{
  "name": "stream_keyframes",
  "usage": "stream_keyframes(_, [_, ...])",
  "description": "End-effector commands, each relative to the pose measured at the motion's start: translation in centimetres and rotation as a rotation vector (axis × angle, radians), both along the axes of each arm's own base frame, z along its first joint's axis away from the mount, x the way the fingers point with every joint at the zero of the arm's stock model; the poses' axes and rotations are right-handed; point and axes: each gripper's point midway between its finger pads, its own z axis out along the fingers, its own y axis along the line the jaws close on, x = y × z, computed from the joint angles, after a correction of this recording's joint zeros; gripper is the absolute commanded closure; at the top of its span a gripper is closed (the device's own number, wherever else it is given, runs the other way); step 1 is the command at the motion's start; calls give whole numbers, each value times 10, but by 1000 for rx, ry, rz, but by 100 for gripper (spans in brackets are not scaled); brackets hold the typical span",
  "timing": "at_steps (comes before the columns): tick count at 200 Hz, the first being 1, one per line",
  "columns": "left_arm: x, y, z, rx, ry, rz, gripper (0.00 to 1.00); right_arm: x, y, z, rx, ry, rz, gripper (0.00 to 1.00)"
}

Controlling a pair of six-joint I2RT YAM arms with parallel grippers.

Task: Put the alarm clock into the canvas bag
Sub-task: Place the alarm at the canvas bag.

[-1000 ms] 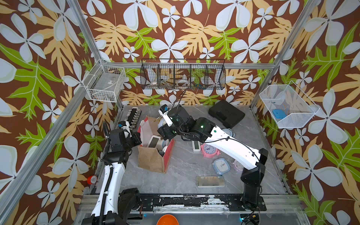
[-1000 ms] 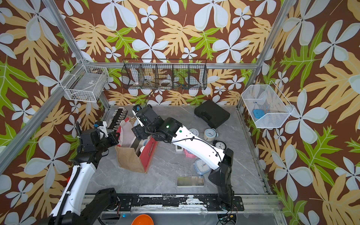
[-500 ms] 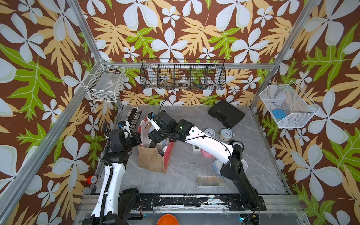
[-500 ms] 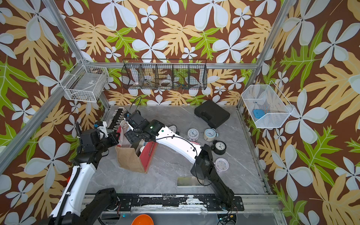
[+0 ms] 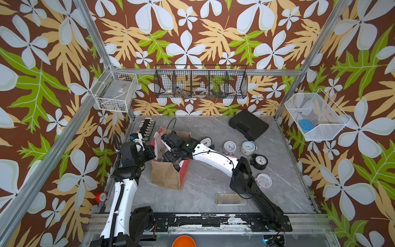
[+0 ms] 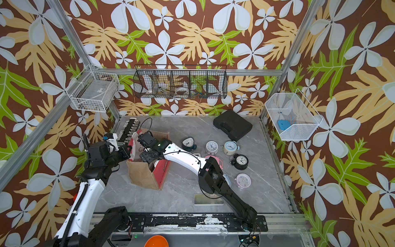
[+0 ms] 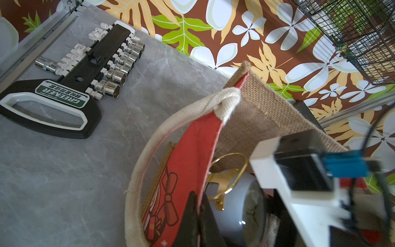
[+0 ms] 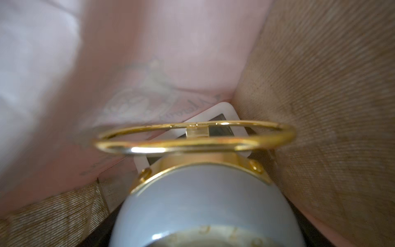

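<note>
— Where do you have the alarm clock?

— Inside the canvas bag. The alarm clock has a round grey-blue body with a gold band and a gold ring handle on top. Its dial shows only blurred in the right wrist view. Tan burlap is on one side of it and the red panel on the other. Past the ring, a white-framed flat device lies on the bag's floor. I can't tell whether the clock touches the bottom.

— And the hand on it?

— My right hand is sunk into the bag's mouth, pointing down. Its jaws are set wide and the clock's body fills the gap between them, so it is gripping the clock.

— The other one?

— My left hand is closed, pinching the top edge of the red panel just beside the white rope handle. Beyond that hand a socket rack lies on the table. Behind my right forearm, several spare clocks stand on the table.
</note>
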Motion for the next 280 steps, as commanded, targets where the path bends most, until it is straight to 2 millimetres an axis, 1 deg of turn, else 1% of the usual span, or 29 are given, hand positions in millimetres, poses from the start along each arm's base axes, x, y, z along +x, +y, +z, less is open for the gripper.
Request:
stream_keyframes(1, [-1, -3, -2, -9, 9, -13, 100, 5, 6, -4, 25, 2, -8, 21])
stream_keyframes(19, [-1, -3, -3, -11, 11, -14, 100, 7, 6, -15, 20, 16, -11, 21])
stream_keyframes(57, [-1, -3, -4, -12, 11, -14, 100, 14, 0, -46, -19, 48, -34, 20])
stream_keyframes(79, [-1, -3, -5, -13, 15, -14, 100, 18, -1, -59, -33, 52, -44, 19])
stream_keyframes(113, [-1, -3, -4, -14, 13, -14, 100, 18, -4, -81, -73, 70, -51, 17])
stream_keyframes(139, [-1, -3, -5, -16, 16, -16, 100, 16, -5, -86, -81, 78, -52, 12])
stream_keyframes(162, [-1, -4, -5, -17, 17, -17, 100, 18, -4, -74, -65, 64, -57, 5])
stream_keyframes(185, [-1, -4, -6, -17, 18, -17, 100, 19, -2, -52, -29, 46, -61, 1])
stream_keyframes(195, [-1, -3, -6, -17, 18, -16, 100, 20, -2, -41, -14, 36, -61, 0])
stream_keyframes(235, [0, -4, -7, -18, 21, -17, 100, 18, -3, 4, 42, -4, -56, 0])
stream_keyframes(280, [0, -4, -7, -19, 23, -16, 100, 9, -5, 60, 96, -73, -41, 0])
